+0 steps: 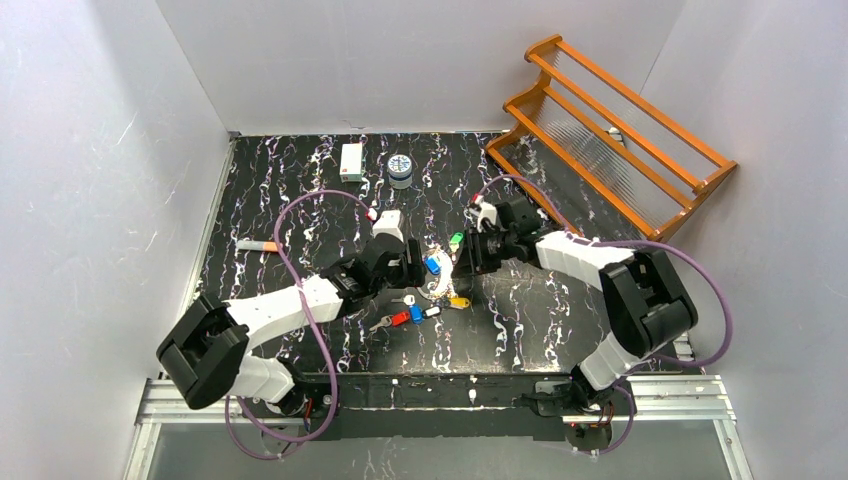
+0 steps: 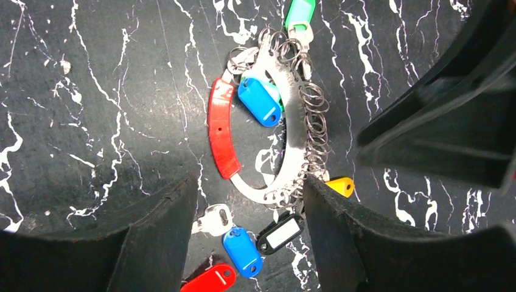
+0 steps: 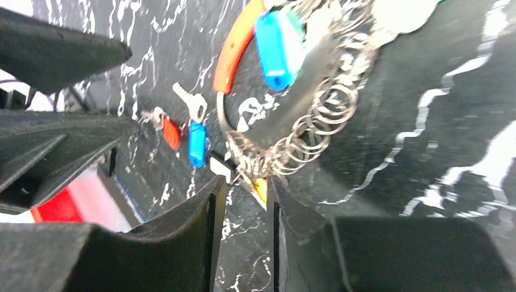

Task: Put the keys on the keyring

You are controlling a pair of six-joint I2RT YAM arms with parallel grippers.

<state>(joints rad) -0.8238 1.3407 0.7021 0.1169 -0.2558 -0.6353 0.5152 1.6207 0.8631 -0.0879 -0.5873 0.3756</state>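
Observation:
The keyring (image 2: 293,152) is a curved silver band with a red grip (image 2: 221,131) and a row of small rings, lying flat on the black marbled table. Blue (image 2: 260,102), green (image 2: 300,13) and yellow (image 2: 341,185) tags hang from it. Loose keys lie by its lower end: keys with blue (image 2: 242,250), red (image 2: 210,280) and black (image 2: 280,234) tags. My left gripper (image 2: 248,185) is open and hovers just left of the keyring. My right gripper (image 3: 246,181) hovers by the rings, its jaws narrowly apart.
A wooden rack (image 1: 610,130) stands at the back right. A white box (image 1: 351,161) and a round tin (image 1: 400,170) sit at the back. An orange marker (image 1: 258,245) lies at the left. The two grippers face each other closely across the keyring (image 1: 440,282).

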